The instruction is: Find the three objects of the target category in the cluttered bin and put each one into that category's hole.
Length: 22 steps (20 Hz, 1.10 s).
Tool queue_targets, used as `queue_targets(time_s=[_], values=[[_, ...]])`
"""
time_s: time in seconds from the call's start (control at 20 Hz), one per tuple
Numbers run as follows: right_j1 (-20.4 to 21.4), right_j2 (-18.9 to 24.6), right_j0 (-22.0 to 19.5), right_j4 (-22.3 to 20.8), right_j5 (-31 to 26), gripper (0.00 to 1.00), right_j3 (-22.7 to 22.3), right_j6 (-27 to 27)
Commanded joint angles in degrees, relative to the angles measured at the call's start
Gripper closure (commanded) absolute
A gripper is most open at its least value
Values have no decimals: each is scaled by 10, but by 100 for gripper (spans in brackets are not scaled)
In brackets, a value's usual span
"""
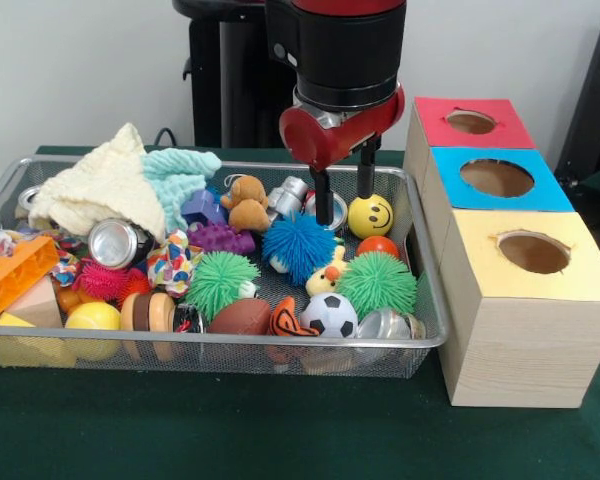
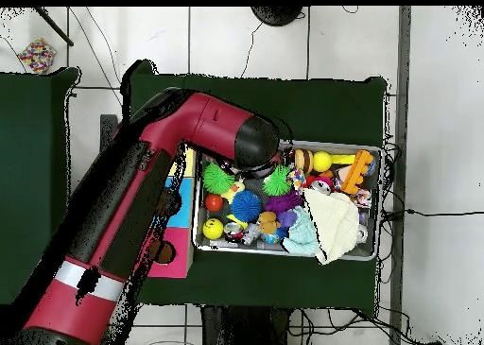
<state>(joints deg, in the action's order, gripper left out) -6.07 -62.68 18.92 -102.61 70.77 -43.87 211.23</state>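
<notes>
Silver can (image 1: 324,206) half hidden behind the empty, parted pincer (image 1: 345,208).

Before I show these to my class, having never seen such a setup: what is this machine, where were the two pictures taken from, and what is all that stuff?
It is a robot arm, red and black, ending in a two-fingered pincer. One picture faces it across the green table; the other looks straight down, where the arm covers much of the scene. A wire mesh bin holds toys: a yellow smiley ball, a spiky blue ball, a small soccer ball, a cream cloth. Beside it stand wooden boxes with holes, topped red, blue and yellow. The pincer is open, hanging over the toys, holding nothing.
</notes>
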Motion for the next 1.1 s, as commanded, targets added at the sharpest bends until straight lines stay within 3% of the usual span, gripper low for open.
queue_targets(time_s=[0.05, 1.0, 1.1], values=[[-11, 60, -22, 32, 48, 0, 18, 120], [-19, 53, -44, 20, 42, 0, 50, 90], [-31, 41, -45, 2, 53, 0, 56, 83]])
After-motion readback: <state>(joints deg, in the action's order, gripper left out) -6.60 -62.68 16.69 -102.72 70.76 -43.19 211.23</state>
